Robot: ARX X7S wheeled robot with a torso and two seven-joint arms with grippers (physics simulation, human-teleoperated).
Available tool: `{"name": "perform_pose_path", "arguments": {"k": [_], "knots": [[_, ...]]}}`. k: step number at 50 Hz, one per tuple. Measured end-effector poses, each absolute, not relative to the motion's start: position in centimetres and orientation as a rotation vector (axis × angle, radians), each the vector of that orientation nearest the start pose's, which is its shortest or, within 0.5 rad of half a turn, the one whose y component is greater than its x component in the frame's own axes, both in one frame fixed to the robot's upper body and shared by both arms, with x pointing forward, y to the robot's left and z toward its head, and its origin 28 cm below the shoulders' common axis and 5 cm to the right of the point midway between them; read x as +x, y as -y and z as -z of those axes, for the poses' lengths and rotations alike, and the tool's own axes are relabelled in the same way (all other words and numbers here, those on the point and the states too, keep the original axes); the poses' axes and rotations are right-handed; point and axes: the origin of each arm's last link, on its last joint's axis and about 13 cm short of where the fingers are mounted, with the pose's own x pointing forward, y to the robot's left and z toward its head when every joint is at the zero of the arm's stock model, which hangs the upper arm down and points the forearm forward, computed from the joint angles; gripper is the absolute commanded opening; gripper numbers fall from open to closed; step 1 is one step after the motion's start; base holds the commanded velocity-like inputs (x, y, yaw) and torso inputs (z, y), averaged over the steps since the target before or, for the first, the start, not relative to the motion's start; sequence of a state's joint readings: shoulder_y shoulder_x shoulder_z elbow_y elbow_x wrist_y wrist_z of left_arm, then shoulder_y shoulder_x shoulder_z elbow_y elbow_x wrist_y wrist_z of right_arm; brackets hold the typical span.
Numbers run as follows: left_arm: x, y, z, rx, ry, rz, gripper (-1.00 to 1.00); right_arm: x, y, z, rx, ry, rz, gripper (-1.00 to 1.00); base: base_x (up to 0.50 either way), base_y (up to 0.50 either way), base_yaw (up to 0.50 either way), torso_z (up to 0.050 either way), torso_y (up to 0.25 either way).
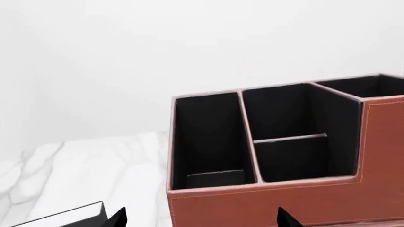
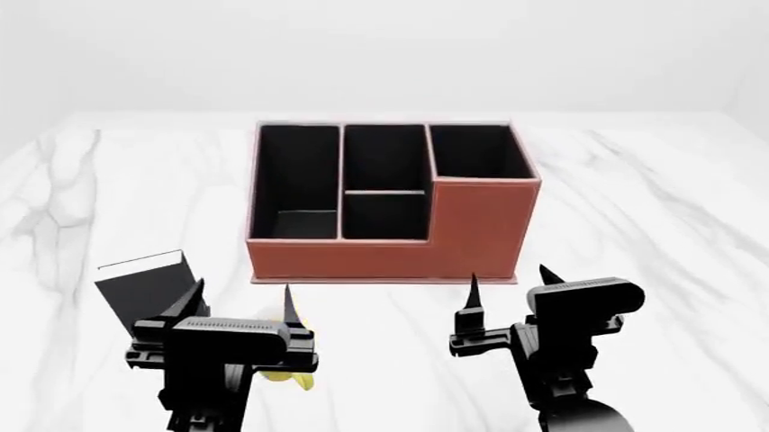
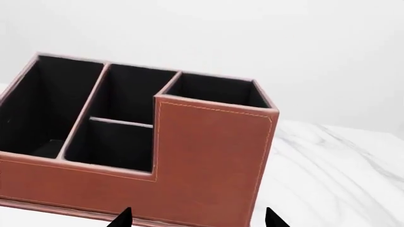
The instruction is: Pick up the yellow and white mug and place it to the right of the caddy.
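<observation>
The left hand point(image 2: 240, 306) and right hand point(image 2: 511, 283) hover spread near the caddy point(image 2: 391, 247) on the marble tabletop point(image 2: 649, 207). A sliver of the yellow and white mug point(image 2: 295, 378) shows beneath the left hand.

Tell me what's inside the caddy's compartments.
The caddy shows only black lining in all four compartments; nothing visible inside. The floor of the taller corner section is hidden by its front wall. The yellow and white mug sits outside, mostly covered by the left gripper.
</observation>
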State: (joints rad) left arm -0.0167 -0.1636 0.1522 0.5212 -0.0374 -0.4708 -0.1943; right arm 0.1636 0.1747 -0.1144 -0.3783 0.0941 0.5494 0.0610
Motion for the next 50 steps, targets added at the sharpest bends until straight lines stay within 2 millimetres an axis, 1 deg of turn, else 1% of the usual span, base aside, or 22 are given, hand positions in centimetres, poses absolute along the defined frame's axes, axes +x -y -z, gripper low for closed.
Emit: {"name": "perform_pose_path", "arguments": {"k": [27, 35, 50], "knots": [[19.8, -20.5, -9.5, 0.142, 0.065, -0.038, 1.00, 23.1, 10.6, -9.4, -0.116, -0.019, -0.108, 1.00, 0.00, 0.00, 0.00, 0.000, 0.000], [19.7, -20.7, -9.8, 0.158, 0.066, -0.065, 1.00, 23.8, 10.0, -10.0, -0.142, -0.041, -0.177, 1.00, 0.00, 0.00, 0.00, 0.000, 0.000], [19.5, -21.4, -10.7, 0.184, 0.083, -0.140, 1.00, 25.5, 8.4, -11.0, -0.187, -0.103, -0.336, 1.00, 0.00, 0.00, 0.00, 0.000, 0.000]]}}
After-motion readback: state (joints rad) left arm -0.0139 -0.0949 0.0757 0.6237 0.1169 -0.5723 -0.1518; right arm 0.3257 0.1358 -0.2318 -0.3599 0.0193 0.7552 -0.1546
